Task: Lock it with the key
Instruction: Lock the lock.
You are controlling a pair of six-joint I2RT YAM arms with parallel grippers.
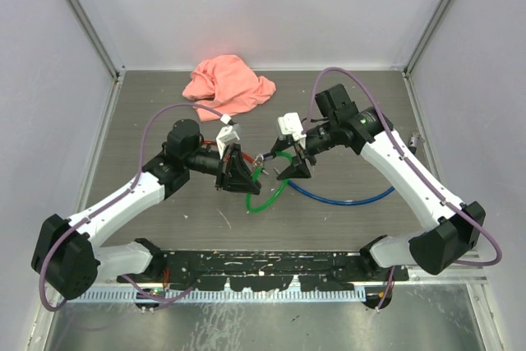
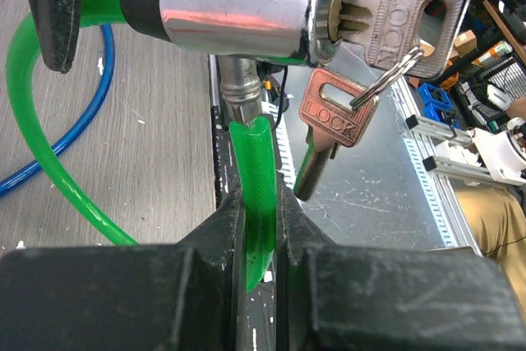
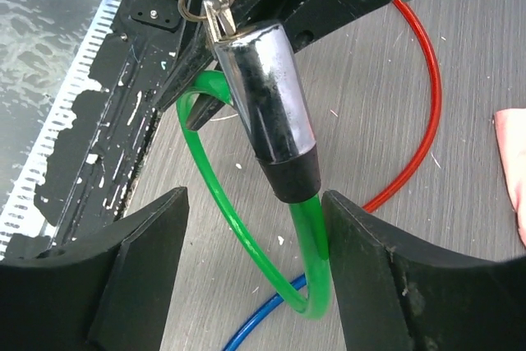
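Note:
A green cable lock is held above the table between the arms. My left gripper is shut on the green cable just below its metal end pin, as the left wrist view shows. The chrome lock barrel lies across the top of that view, with a key in its end and a second key hanging from the ring. My right gripper is open. In the right wrist view it straddles the green cable below the barrel, close to the right finger.
A blue cable and a red cable lie on the wooden table under the lock. A pink cloth lies at the back. The black base rail runs along the near edge.

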